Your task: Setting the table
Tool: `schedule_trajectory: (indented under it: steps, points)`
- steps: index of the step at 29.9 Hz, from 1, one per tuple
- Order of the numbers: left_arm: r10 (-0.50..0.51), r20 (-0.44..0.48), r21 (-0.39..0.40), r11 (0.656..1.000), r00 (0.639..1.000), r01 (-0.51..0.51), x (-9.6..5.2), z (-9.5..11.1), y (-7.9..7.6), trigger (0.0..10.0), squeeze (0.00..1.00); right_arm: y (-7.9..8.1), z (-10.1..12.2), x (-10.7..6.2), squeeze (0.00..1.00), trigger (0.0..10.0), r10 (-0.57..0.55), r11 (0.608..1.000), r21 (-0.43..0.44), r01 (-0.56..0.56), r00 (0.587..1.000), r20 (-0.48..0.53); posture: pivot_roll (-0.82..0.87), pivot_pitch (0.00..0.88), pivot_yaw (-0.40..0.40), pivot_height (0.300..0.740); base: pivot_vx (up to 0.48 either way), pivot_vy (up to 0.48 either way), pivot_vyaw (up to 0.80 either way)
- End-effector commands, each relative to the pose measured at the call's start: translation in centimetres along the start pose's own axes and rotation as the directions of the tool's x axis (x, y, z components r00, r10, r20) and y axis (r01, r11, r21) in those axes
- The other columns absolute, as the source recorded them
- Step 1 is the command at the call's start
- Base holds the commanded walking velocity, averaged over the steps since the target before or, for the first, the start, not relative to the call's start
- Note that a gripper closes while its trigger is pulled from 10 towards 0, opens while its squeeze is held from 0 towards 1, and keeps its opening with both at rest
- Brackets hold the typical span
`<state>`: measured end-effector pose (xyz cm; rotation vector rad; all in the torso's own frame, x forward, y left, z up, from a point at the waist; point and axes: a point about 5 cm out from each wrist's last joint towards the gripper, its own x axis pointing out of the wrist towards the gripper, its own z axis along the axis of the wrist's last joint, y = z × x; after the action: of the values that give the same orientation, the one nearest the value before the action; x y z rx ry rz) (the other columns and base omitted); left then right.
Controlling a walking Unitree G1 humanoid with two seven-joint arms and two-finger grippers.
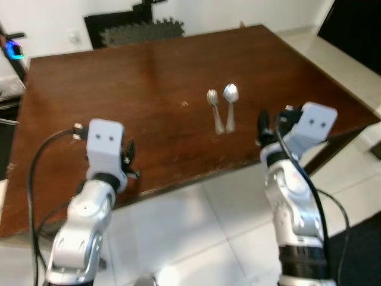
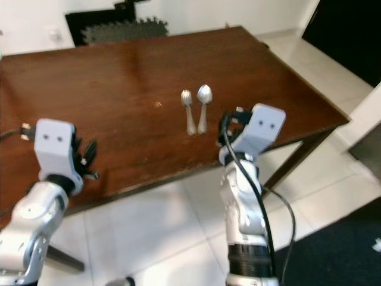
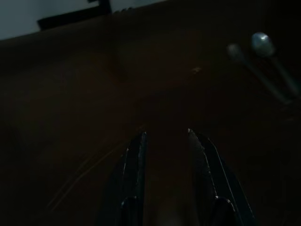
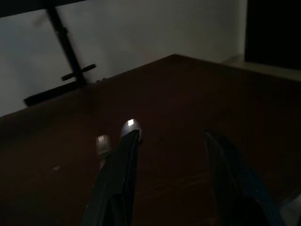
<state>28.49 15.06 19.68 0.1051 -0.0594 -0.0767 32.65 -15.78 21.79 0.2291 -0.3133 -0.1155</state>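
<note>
A fork (image 1: 214, 107) and a spoon (image 1: 230, 102) are laid side by side on the dark brown wooden tabletop (image 1: 149, 77), handles pointing toward the near edge, the fork to the left of the spoon and just beside it. The right hand (image 1: 262, 128) is held above the near edge of the tabletop, just right of the spoon's handle; its fingers (image 4: 117, 174) are spread wide apart and nothing is gripped. The left hand (image 1: 128, 156) is poised over the near edge well to the left of the cutlery, its fingers (image 3: 134, 179) parted with only bare wood seen between them. White floor tiles (image 1: 196, 232) are seen below the tabletop.
</note>
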Motion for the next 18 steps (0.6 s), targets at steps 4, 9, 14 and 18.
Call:
schedule_trajectory:
  steps: [4,9,14,18]
  points:
    - [0.029,-0.03,0.001,1.0,0.999,-0.029,-0.19,-0.55,0.59,10.0,0.0,0.2,-0.63,-0.31,0.0,10.0,0.001,1.0,0.008,0.0,1.0,-0.025,0.09,0.138,0.041,0.74,0.249,-0.12,0.0]
    - [0.034,-0.032,-0.019,0.999,0.999,-0.035,-0.18,-0.56,0.62,10.0,0.0,0.21,-0.64,-0.32,0.0,10.0,0.001,1.0,0.008,-0.001,1.0,-0.025,0.09,0.138,0.041,0.74,0.049,0.0,0.0]
    - [0.036,-0.03,-0.024,0.999,0.999,-0.037,-0.18,-0.5,0.59,10.0,0.0,0.19,-0.61,-0.36,0.0,10.0,0.002,1.0,0.007,-0.001,1.0,-0.025,0.09,0.14,0.041,0.74,0.0,0.0,0.0]
    - [0.035,-0.032,-0.024,0.999,0.999,-0.036,-0.2,-0.52,0.57,10.0,0.0,0.2,-0.62,-0.39,0.0,10.0,0.001,1.0,0.007,-0.001,1.0,-0.026,0.09,0.141,0.041,0.74,0.0,0.0,0.0]
